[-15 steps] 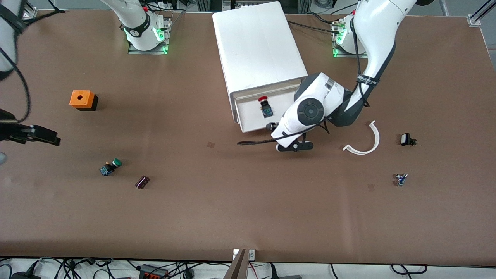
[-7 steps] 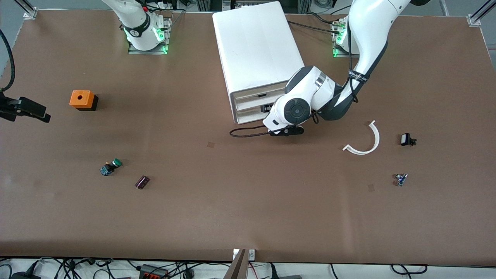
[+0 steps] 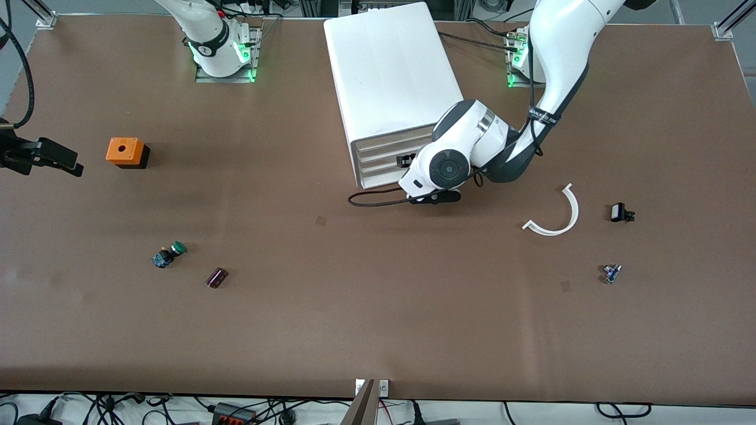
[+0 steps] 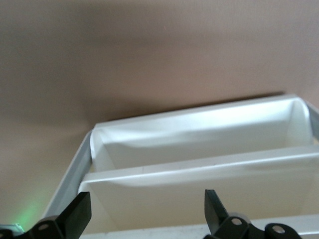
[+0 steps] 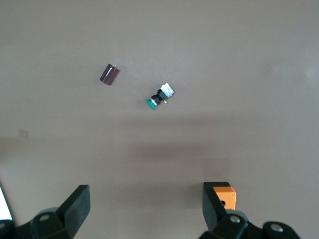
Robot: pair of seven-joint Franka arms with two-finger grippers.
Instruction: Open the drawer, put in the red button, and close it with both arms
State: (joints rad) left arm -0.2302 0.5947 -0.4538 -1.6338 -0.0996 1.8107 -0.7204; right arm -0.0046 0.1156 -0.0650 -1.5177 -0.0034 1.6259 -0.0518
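Note:
The white drawer cabinet (image 3: 390, 65) stands at the middle of the table, near the arms' bases. Its drawer fronts (image 3: 384, 160) all sit flush. The red button is hidden. My left gripper (image 3: 406, 160) is right at the drawer fronts. In the left wrist view it (image 4: 146, 201) is open and empty, with the white drawer fronts (image 4: 199, 134) close before it. My right gripper (image 3: 56, 156) hangs over the table at the right arm's end, beside the orange box. In the right wrist view it (image 5: 144, 194) is open and empty.
An orange box with a hole (image 3: 124, 151) (image 5: 225, 195) stands toward the right arm's end. A green-capped button (image 3: 170, 254) (image 5: 159, 97) and a dark cylinder (image 3: 217, 277) (image 5: 109, 74) lie nearer the camera. A white curved strip (image 3: 558, 215), a black part (image 3: 620, 212) and a small blue part (image 3: 611, 273) lie toward the left arm's end.
The open drawer with the red button in it has slid shut, my left gripper moving in with its front. The button has gone from sight. My right gripper shifted a little near the orange box.

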